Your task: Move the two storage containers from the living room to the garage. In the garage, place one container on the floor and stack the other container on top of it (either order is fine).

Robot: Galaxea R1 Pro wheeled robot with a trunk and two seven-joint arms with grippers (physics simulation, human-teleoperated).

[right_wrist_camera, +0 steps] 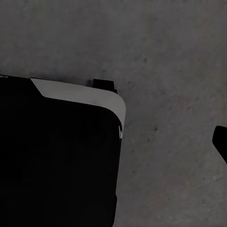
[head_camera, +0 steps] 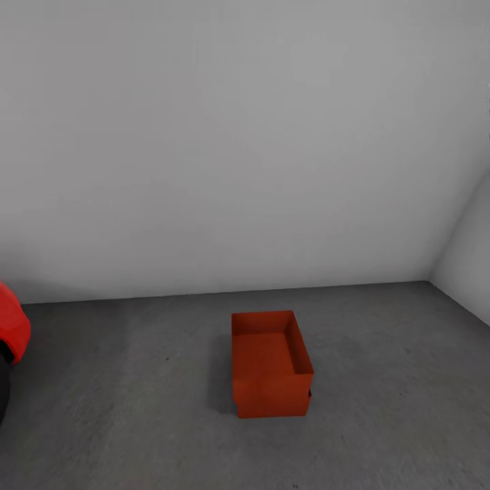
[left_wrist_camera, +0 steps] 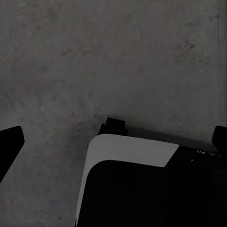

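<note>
**One red bin on the garage floor**

From the head view, one orange-red bin point(head_camera: 271, 367) sits on the dark grey floor point(head_camera: 136, 408) of the garage. It is out on the open floor, a little way from the white back wall point(head_camera: 245, 136) and well apart from the corner where the side wall point(head_camera: 469, 272) meets it. The bin has no lid and you can see down inside it. Its inside looks bare. A small dark bit peeks out at its lower right corner, too small to tell what it is. Whether this is one bin or two stacked bins is hard to say from here.

At the left edge a piece of a red car point(head_camera: 12, 330) pokes in, with part of a black tire point(head_camera: 3, 388) under it. Most of the car is cut off.

In the left wrist view, the left tool point(left_wrist_camera: 113, 142) hangs over the speckled floor. Only the dark tips of its fingers point(left_wrist_camera: 9, 142) show at the sides, far apart, so it is spread wide with nothing in it. A black and white part of the robot's base point(left_wrist_camera: 132, 153) sits below.

In the right wrist view, just one dark finger point(right_wrist_camera: 220, 141) of the right tool shows at the edge, so I cannot tell how wide it is. The robot's base point(right_wrist_camera: 75, 94) shows here too.
</note>
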